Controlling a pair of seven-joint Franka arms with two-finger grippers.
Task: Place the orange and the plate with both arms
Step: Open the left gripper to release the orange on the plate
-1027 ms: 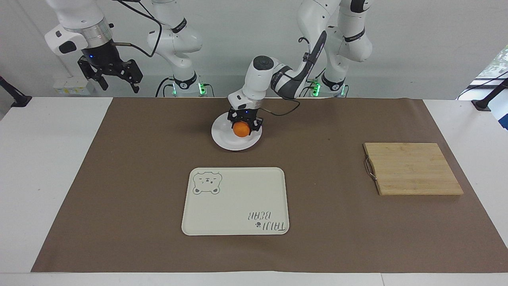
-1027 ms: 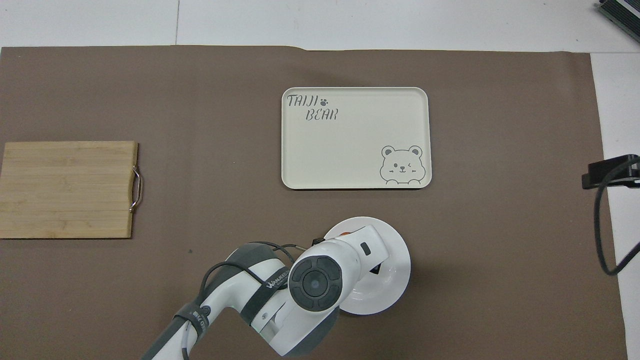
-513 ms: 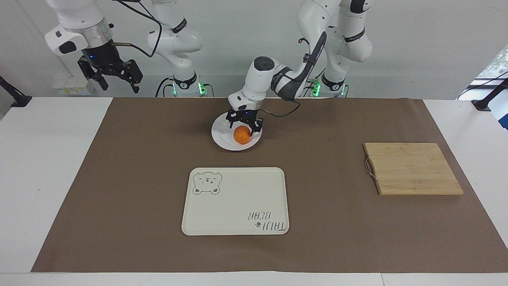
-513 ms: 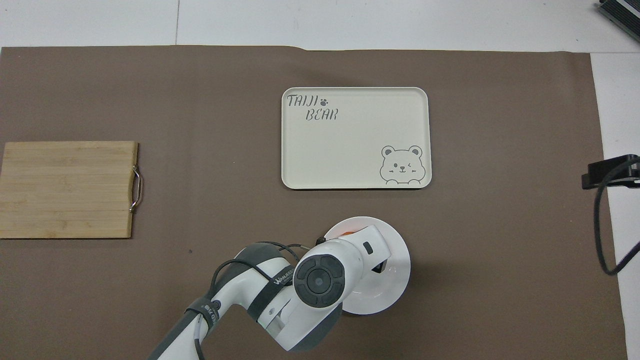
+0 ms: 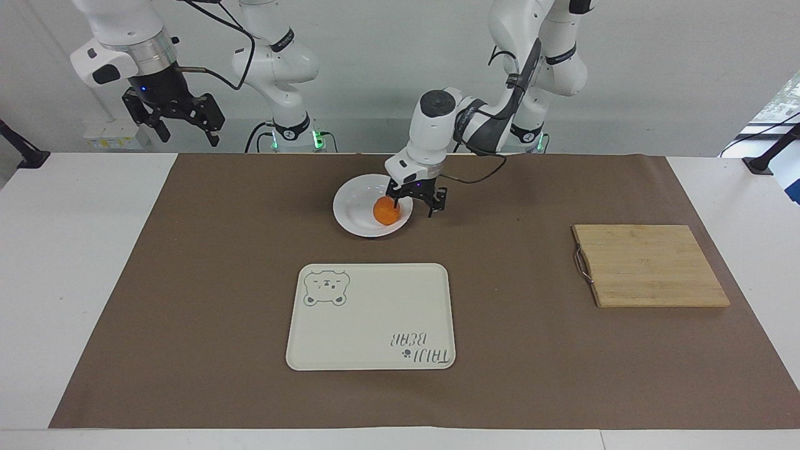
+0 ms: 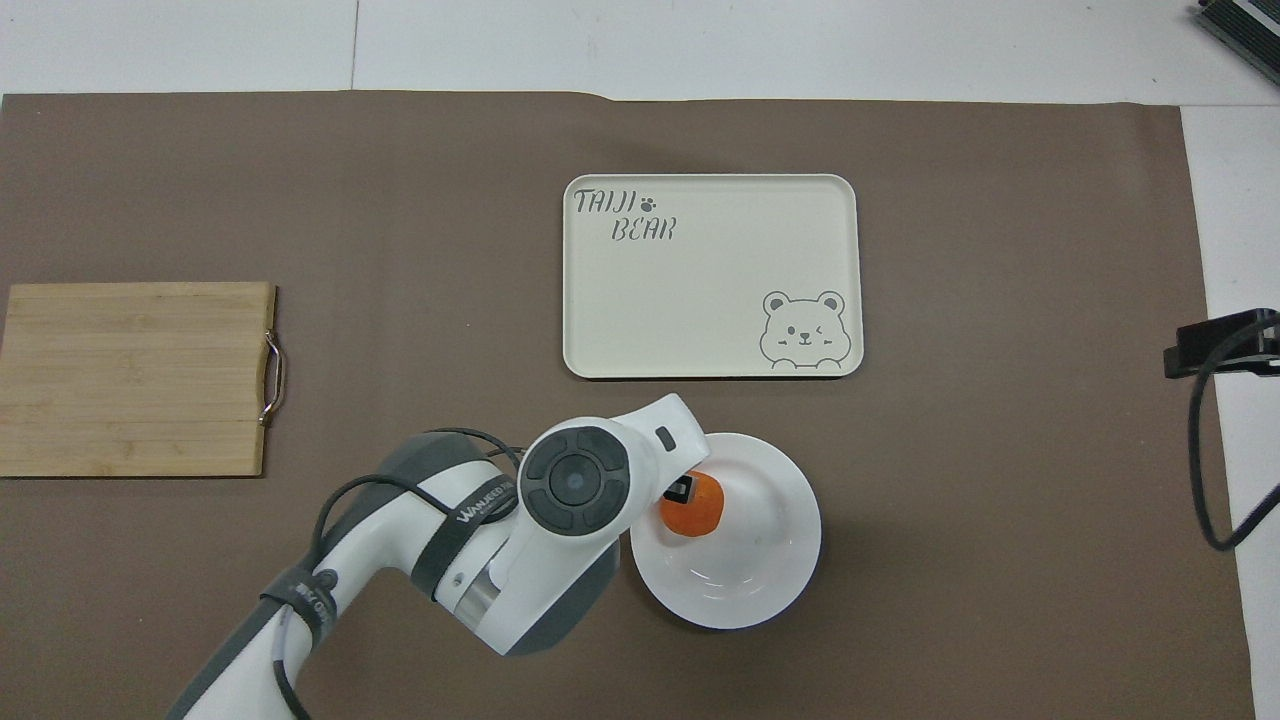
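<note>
The desk (image 5: 75, 250) is white, and a brown mat (image 5: 531, 350) covers most of its top. Three things lie on the mat: a white plate (image 5: 356, 209) nearest the robots, a cream tray (image 5: 369, 319) with a bear drawing farther from them, and a wooden cutting board (image 5: 650, 265) toward the left arm's end.
</note>
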